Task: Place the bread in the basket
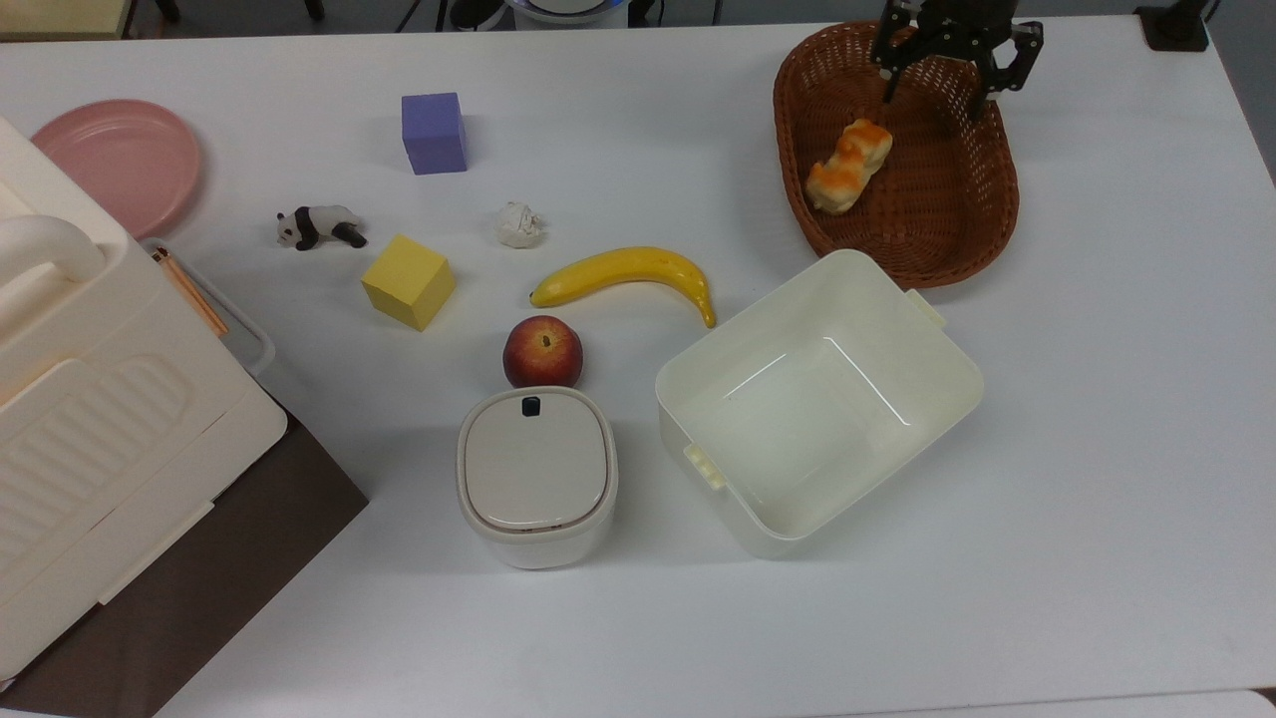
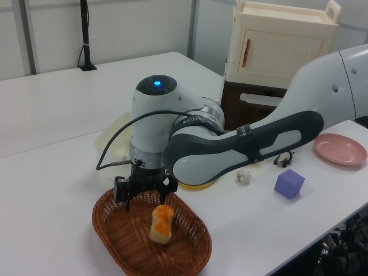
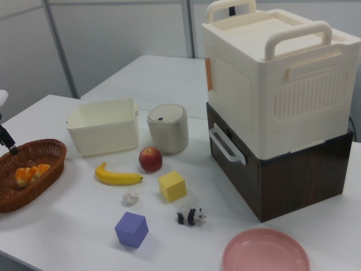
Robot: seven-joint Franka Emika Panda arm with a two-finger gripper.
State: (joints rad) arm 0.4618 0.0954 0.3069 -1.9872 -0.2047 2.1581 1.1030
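— Where did the bread (image 1: pixel 848 167) lie?

— On the floor of the wicker basket (image 1: pixel 982 231), toward the top view's left, touching nothing of mine.

— And your claw (image 1: pixel 955 62)?

— Spread wide and empty, over the basket's far end, apart from the loaf.

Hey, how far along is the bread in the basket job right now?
Done: the bread lies inside the basket, on the woven floor toward the top view's left wall. In hand: nothing; the tool is open and empty above the basket's far end, apart from the bread, as the left view also shows. Left: probably just lifting the arm clear of the basket.
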